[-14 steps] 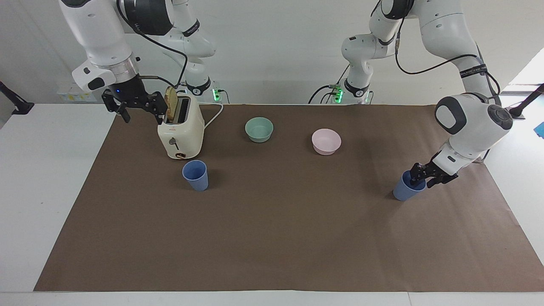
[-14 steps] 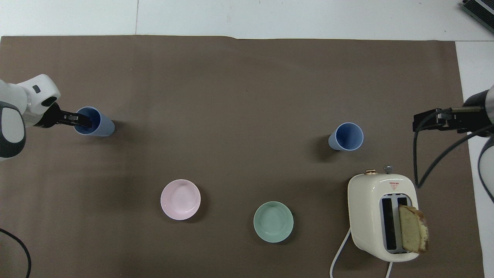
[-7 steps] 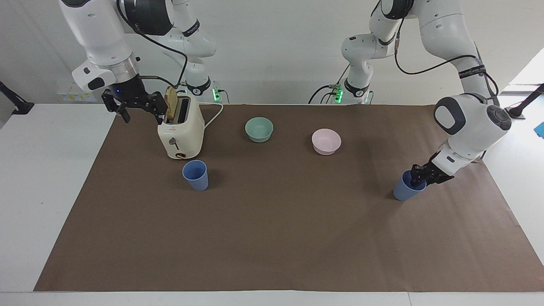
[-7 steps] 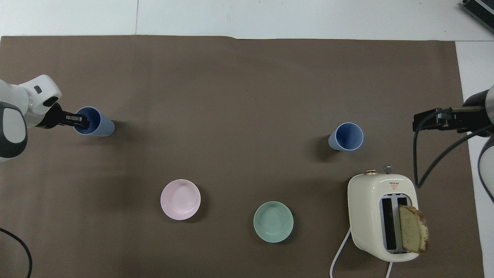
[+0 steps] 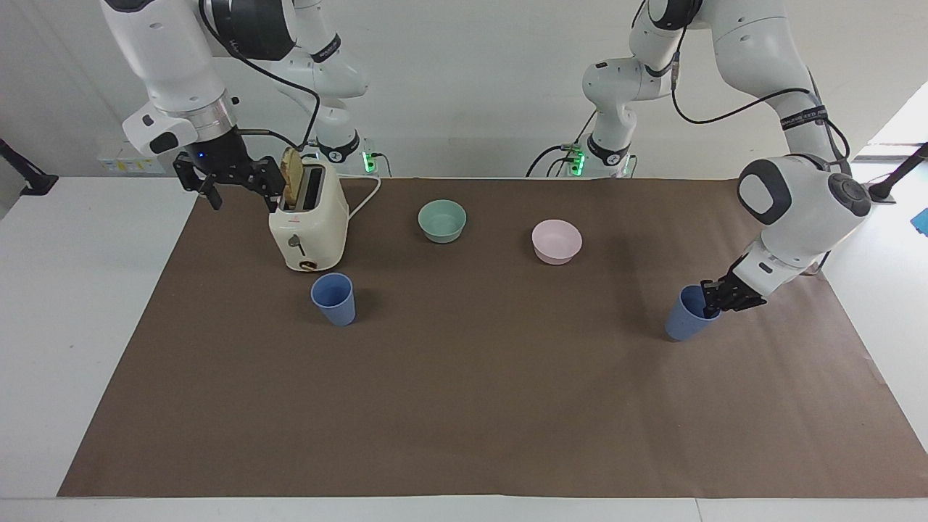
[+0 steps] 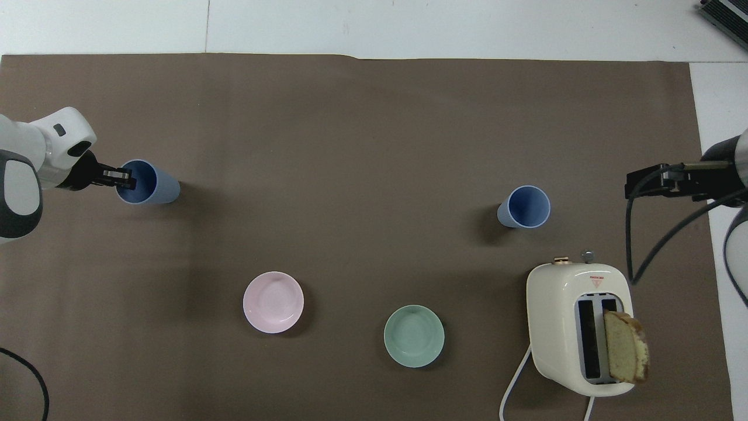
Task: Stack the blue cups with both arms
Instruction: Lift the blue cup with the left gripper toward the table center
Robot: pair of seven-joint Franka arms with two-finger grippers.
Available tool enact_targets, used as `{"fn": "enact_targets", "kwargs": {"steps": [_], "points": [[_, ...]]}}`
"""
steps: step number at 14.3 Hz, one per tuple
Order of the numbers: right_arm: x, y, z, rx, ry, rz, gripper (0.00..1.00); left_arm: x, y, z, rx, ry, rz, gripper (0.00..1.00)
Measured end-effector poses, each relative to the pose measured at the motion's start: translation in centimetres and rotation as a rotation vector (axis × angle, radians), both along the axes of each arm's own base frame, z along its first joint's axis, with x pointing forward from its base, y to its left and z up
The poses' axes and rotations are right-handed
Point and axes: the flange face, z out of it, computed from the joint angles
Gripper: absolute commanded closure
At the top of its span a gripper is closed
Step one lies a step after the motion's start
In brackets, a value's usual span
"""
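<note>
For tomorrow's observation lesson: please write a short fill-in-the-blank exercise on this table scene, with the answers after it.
1. The left hand is shut on the rim of a blue ____.
2. The toaster has a slice of ____ sticking out of a slot.
3. Between the toaster and the pink bowl stands a ____ bowl.
4. The right hand waits, open, beside the ____.

Answers: cup; bread; green; toaster

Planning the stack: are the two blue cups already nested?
No: one blue cup stands by the toaster, the other blue cup sits apart in the left tool.
</note>
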Motion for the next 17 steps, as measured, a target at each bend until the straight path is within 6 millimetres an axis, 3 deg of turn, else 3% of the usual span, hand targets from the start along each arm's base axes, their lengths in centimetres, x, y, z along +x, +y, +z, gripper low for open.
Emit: {"fn": "enact_targets", "kwargs": {"steps": [2,4,6,11,13,15,16,17], "points": [[0.0,0.0,0.0,0.000,0.000,0.000,0.00,0.0,-4.4,2.6,0.006,-0.025,0.019,1.00],[0.0,0.0,0.0,0.000,0.000,-0.001,0.00,-0.3,-11.0,3.7,0.030,-0.049,0.054,1.00],[0.0,-0.1,0.0,0.000,0.000,-0.001,0.00,-1.1,-17.9,3.4,0.023,-0.064,0.085,1.00],[0.0,-0.1,0.0,0.000,0.000,-0.001,0.00,-5.0,-31.2,0.9,0.055,-0.076,0.156,1.00],[0.0,-0.1,0.0,0.000,0.000,-0.001,0.00,-6.8,-35.1,0.3,0.047,-0.077,0.177,1.00],[0.0,-0.1,0.0,0.000,0.000,-0.001,0.00,-8.3,-37.5,-0.2,0.046,-0.066,0.176,1.00],[0.0,-0.1,0.0,0.000,0.000,-0.001,0.00,-9.0,-38.6,-0.7,0.048,-0.058,0.180,0.95],[0.0,-0.1,0.0,0.000,0.000,-0.001,0.00,-9.6,-39.5,-1.2,0.050,-0.048,0.185,0.73]]}}
